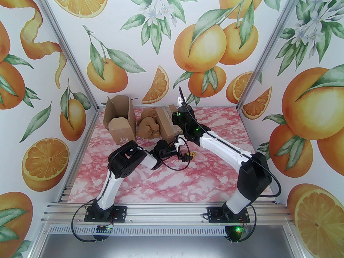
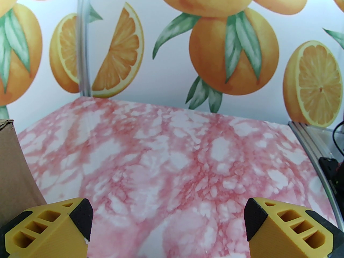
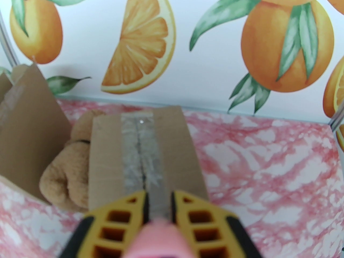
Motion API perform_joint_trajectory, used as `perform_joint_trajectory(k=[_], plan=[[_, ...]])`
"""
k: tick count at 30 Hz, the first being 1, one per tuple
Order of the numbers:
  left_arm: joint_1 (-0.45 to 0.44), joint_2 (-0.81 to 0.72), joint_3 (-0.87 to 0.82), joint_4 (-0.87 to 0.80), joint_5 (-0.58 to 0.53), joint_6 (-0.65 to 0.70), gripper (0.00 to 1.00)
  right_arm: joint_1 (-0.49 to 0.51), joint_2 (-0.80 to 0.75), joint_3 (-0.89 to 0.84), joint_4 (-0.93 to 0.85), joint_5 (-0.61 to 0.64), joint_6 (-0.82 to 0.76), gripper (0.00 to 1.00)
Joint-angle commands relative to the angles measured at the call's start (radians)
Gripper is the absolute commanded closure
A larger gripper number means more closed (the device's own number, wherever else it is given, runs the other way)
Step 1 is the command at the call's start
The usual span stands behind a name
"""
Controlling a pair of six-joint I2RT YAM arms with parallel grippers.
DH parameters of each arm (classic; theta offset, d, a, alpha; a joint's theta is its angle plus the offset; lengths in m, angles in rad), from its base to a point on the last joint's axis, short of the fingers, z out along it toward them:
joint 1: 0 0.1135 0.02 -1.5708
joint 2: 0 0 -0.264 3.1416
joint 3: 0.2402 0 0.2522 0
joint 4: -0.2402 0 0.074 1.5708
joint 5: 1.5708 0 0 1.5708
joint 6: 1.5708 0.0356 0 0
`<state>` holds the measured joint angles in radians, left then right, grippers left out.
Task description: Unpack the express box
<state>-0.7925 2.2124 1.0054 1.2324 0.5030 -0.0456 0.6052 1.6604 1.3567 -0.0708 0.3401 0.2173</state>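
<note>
The express box (image 3: 142, 154) is a brown carton sealed along its top with clear tape, standing at the back of the table (image 1: 166, 122). My right gripper (image 3: 159, 195) hovers over the near end of the taped seam, shut on a pink-handled tool (image 3: 156, 238) whose grey tip sticks out between the fingers. A tan plush toy (image 1: 147, 126) lies against the carton's left side. My left gripper (image 1: 188, 157) hangs low over mid-table with its yellow fingers (image 2: 67, 224) wide open and nothing between them.
An opened cardboard box (image 1: 119, 118) with raised flaps stands at the back left, beside the plush toy. A cardboard edge (image 2: 13, 171) shows at the left of the left wrist view. The pink marbled table (image 1: 188, 181) is walled on three sides.
</note>
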Motion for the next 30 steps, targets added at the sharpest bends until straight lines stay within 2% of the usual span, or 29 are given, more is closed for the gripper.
perform_joint_trajectory(k=[1,30], plan=[[0.015,0.011,0.03,0.004,-0.002,-0.005,0.03,0.004,-0.046,-0.019,0.003,-0.004,0.014,1.0],[0.015,0.022,0.036,0.001,0.001,-0.02,0.03,0.009,-0.046,-0.075,0.08,-0.067,0.054,1.0]])
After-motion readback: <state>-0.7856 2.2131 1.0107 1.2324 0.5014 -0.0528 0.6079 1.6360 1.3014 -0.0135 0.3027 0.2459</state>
